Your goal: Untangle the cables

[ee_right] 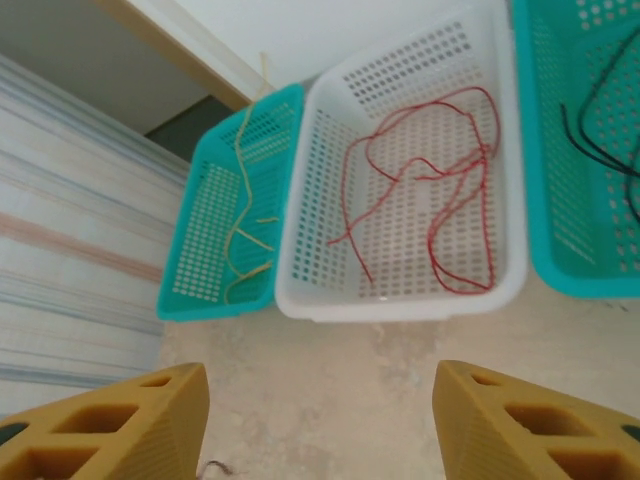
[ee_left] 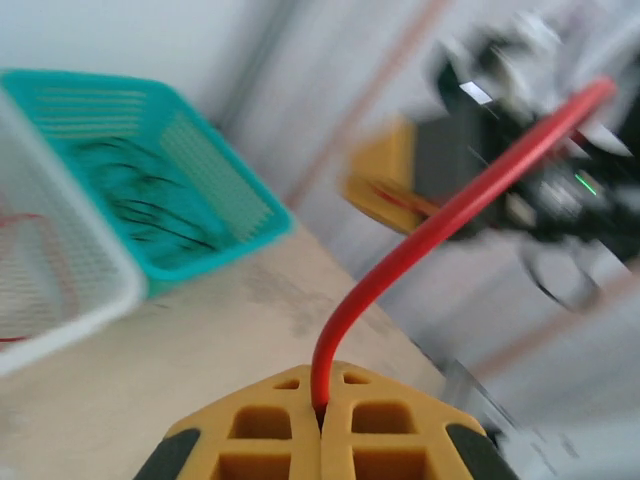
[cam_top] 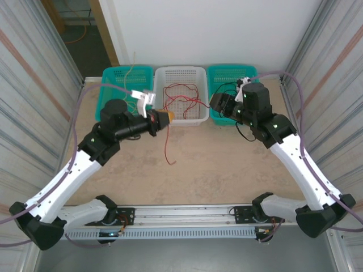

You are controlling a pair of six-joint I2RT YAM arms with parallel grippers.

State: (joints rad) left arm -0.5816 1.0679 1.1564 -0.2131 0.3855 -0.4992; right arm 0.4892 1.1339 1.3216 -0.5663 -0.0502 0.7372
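One-handed, pinches red cable (ee_left: 440,215) between closed left fingers (ee_left: 270,425) with right fingers (ee_right: 110,420) spread and empty; risks snagging slack on white basket (ee_right: 400,302).

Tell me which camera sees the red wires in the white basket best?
The right wrist view: the red wires lie spread out and sharp. The top view shows them small; the left wrist view catches a blurry bit.

Three baskets: one white basket (cam_top: 180,72) at 12 o'clock, two green baskets (cam_top: 116,73) at 11 and 1. Two robot arms (cam_top: 74,170). Red wires (ee_left: 450,212), black wires (ee_right: 565,112), yellow wires (ee_right: 240,200): too tangled to count.
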